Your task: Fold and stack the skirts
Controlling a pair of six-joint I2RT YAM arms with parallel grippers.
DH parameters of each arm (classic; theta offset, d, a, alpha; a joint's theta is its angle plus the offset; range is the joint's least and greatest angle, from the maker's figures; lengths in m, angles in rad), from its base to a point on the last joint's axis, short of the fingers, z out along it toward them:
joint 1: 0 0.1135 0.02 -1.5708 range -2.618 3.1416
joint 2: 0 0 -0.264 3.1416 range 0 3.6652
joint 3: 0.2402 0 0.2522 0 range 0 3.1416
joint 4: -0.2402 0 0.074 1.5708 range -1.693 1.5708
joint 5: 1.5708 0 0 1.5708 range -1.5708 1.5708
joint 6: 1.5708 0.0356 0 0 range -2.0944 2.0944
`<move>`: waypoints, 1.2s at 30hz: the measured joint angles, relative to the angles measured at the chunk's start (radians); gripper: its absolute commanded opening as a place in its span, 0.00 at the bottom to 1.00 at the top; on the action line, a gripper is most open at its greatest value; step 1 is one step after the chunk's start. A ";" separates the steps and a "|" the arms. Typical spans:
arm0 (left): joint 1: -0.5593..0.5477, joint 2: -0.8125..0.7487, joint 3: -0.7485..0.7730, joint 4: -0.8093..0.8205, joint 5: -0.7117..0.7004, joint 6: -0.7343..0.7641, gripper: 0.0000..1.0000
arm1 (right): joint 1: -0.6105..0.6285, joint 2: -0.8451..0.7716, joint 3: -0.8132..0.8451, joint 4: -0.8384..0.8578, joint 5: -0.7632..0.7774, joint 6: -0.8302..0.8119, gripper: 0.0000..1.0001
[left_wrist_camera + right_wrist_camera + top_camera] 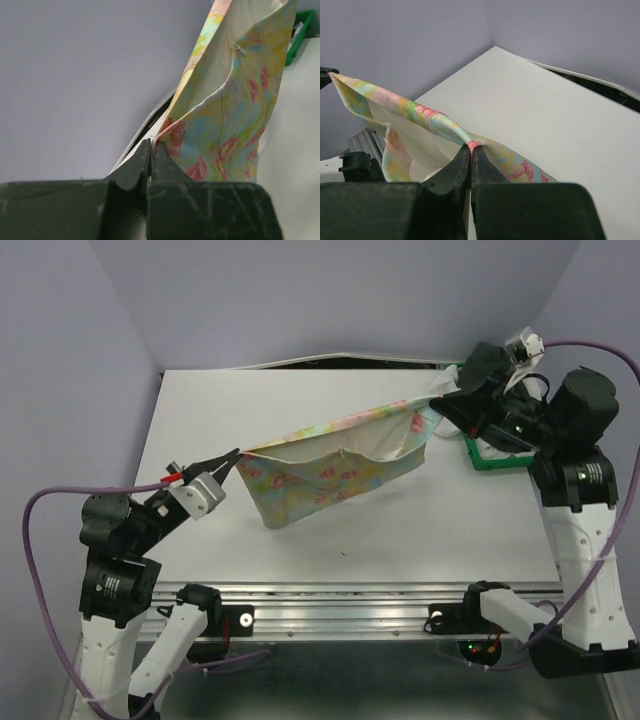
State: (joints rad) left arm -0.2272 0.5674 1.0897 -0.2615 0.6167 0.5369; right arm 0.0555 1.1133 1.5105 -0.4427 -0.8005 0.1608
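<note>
Both jaws pinch the floral skirt (330,468) taut, left gripper (232,455) at nine o'clock, right gripper (437,397) at two; best lowered evenly onto the desk (300,550).

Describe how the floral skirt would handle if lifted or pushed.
Probably floppy: the floral skirt sags between the left gripper and right gripper, each shut on an edge. Likely light: two small pinches seem to carry it. Pushed, it would probably bunch up rather than slide whole.

No legible text or labels.
</note>
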 measured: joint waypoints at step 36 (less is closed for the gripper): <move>0.209 1.055 0.201 0.016 -0.352 -0.451 0.90 | -0.087 0.838 0.238 -0.112 0.324 -0.047 0.80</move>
State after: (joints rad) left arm -0.0177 1.6226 1.2903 -0.2451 0.2646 0.0856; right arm -0.0311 1.9518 1.7481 -0.5549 -0.4767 0.1143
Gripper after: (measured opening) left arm 0.917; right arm 0.853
